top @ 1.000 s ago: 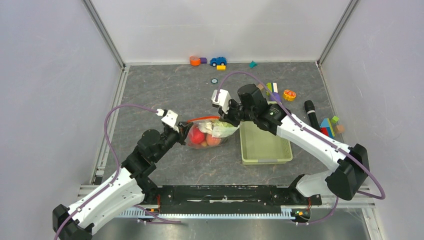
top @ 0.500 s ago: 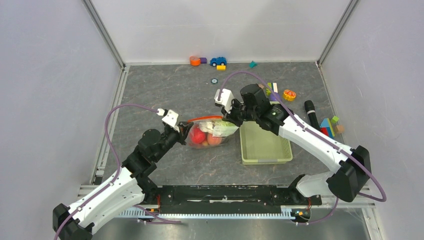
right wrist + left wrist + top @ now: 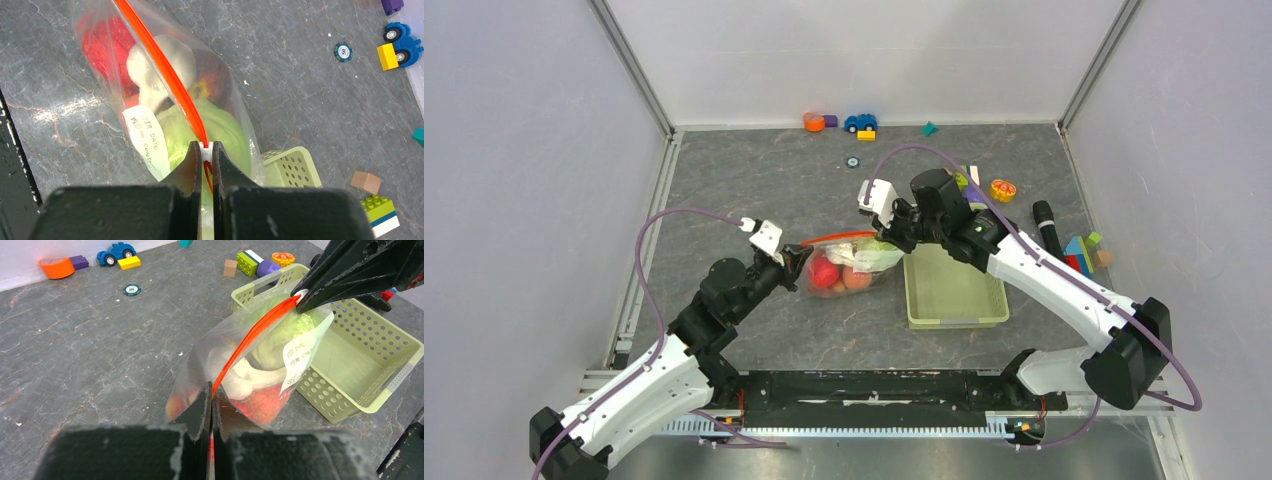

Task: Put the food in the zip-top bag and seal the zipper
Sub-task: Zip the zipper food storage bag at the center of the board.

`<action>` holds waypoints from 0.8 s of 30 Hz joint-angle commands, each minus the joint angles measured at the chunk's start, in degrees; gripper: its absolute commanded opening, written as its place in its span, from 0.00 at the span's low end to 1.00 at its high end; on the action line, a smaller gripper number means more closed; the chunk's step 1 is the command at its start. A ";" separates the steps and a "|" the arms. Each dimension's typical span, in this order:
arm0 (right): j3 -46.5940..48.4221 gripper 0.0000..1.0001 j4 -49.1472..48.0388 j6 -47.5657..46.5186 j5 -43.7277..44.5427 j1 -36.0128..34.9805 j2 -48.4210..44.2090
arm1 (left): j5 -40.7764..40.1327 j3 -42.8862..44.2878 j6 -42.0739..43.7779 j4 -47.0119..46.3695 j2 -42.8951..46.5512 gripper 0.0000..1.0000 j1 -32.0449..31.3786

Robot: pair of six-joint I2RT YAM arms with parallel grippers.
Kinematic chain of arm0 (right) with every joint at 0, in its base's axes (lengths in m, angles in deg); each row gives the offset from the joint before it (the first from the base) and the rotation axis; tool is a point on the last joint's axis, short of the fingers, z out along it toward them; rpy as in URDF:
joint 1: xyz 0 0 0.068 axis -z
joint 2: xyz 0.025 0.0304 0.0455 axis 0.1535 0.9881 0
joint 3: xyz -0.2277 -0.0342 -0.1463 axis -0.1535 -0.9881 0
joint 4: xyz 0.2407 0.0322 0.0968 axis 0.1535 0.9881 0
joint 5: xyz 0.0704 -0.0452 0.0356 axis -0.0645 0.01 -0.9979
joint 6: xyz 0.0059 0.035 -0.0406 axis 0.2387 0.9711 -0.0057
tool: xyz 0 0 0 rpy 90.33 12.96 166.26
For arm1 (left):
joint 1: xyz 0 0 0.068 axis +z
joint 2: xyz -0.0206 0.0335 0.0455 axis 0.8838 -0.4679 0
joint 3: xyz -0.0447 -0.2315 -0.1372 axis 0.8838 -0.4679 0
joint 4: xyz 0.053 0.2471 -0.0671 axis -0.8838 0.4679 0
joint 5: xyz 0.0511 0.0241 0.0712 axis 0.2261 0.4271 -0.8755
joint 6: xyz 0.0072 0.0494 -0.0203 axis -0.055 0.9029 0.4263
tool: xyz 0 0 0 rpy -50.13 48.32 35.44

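Top external view: the zip-top bag (image 3: 849, 268) is hanging stretched between the left jaws and the right jaws, low over the tabletop (image 3: 754, 190).
Left jaws: are clenching tight on one end of the zipper (image 3: 250, 337); in the left wrist view the red-orange strip is running up and away from between the two fingers (image 3: 197, 410).
Right jaws: are clenching on the small white slider tab (image 3: 206, 145) at the other end of the strip, with one finger pressing on each side of it.
Zipper: is showing as one thin, taut line from one pair of jaws to the other; whether it is pressed closed all along I cannot tell.
Food (image 3: 260, 402): is sitting inside the bag, below the line between the jaws.
Red strawberry (image 3: 102, 45): is lying at the end nearer the left jaws.
Green cabbage (image 3: 220, 130): is pressing against the plastic right beneath the right jaws.
Pale round piece (image 3: 160, 60): is resting between strawberry and cabbage, just under the strip.
White label (image 3: 300, 357): is facing outward on the bag wall, near the right jaws.
Green basket (image 3: 954, 320): is standing just beside the right jaws, on the side away from the left jaws, close against the bag.
Blue toy car (image 3: 860, 122): is sitting well beyond both jaws, by the far wall.
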 commanded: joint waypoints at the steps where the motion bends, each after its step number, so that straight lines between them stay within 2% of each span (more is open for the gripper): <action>1: 0.59 0.07 5.10 -4.35 7.25 2.65 -2.55 | -4.04 0.26 1.33 -1.82 1.28 0.02 0.88; 7: 0.77 0.08 7.89 -5.98 10.60 2.97 -2.51 | -5.10 0.01 1.10 -1.83 1.59 0.02 0.94; 24: 2.56 0.08 10.50 -8.11 11.85 3.71 -2.45 | -6.37 -0.16 1.11 -1.71 2.15 0.02 0.93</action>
